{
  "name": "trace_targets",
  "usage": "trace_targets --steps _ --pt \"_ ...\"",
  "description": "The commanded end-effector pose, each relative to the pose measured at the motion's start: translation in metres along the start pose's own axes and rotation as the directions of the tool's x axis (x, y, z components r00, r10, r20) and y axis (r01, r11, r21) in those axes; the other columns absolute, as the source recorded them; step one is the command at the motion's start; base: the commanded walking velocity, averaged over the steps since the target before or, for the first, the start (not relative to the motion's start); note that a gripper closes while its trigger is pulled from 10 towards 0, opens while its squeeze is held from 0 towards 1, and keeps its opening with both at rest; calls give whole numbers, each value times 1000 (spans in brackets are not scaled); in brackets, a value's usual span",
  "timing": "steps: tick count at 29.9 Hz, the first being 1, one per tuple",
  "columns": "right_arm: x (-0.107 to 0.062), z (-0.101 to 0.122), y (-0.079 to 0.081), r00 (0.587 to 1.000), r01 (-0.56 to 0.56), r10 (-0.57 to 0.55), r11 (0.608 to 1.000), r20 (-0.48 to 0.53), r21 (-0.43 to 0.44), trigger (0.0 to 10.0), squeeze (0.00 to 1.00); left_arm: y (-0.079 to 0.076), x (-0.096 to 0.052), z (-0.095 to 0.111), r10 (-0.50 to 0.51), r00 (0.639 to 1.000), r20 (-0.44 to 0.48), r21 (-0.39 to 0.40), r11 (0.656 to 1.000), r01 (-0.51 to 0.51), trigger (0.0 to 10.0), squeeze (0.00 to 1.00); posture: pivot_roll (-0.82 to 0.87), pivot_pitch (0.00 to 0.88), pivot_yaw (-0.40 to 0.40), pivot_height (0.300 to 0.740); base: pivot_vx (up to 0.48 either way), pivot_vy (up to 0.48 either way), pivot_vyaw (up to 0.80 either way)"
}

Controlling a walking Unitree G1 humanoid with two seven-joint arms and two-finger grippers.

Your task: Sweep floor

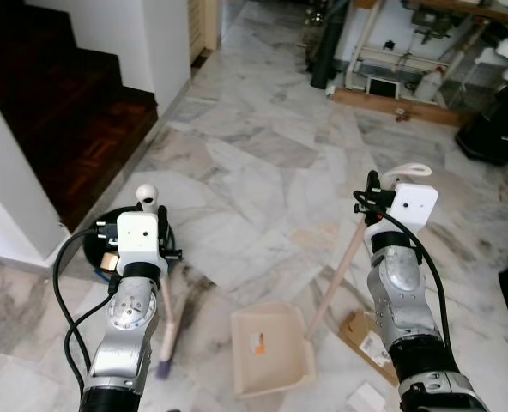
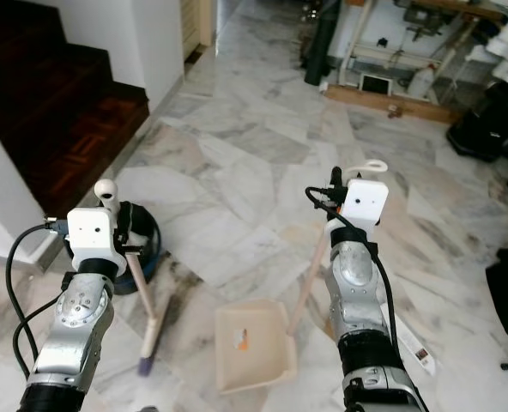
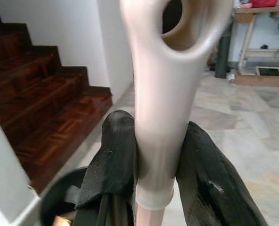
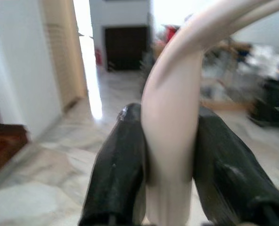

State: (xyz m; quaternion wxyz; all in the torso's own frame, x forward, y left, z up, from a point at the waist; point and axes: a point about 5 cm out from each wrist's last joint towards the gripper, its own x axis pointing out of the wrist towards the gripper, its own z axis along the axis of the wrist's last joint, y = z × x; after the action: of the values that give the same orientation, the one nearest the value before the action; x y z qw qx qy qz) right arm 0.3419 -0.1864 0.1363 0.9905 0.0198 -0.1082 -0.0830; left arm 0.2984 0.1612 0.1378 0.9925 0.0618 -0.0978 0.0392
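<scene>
My left gripper (image 3: 153, 141) is shut on the pale handle of a broom (image 1: 147, 194), just below its looped top. The broom's stick slants down to the purple-tipped brush (image 1: 165, 359) on the marble floor by my left arm. My right gripper (image 4: 170, 136) is shut on the curved top of the dustpan's long handle (image 1: 408, 170). That handle runs down to the cream dustpan (image 1: 271, 348), which rests on the floor between my arms with an orange label inside it.
Dark wooden stairs (image 1: 57, 112) and a white wall (image 1: 5, 202) stand to the left. A round black object (image 1: 95, 240) sits behind the broom. A cardboard scrap (image 1: 364, 336) and paper (image 1: 365, 396) lie right of the dustpan. A workbench (image 1: 408, 73) and black bag (image 1: 498, 129) stand far right.
</scene>
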Motion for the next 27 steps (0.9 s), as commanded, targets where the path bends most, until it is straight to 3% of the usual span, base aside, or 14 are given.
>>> trace_targets --steps 1,27 --pt "6 10 -1 999 3 -3 1000 39 0 10000 0 -3 2 8 -11 999 44 -8 1000 11 10000 0 107 91 -93 740 0 -274 0" --pt "7 11 -1 999 -1 1 1000 33 0 10000 0 2 6 8 8 999 47 -21 1000 -7 10000 0 99 77 -95 740 0 0 -760"
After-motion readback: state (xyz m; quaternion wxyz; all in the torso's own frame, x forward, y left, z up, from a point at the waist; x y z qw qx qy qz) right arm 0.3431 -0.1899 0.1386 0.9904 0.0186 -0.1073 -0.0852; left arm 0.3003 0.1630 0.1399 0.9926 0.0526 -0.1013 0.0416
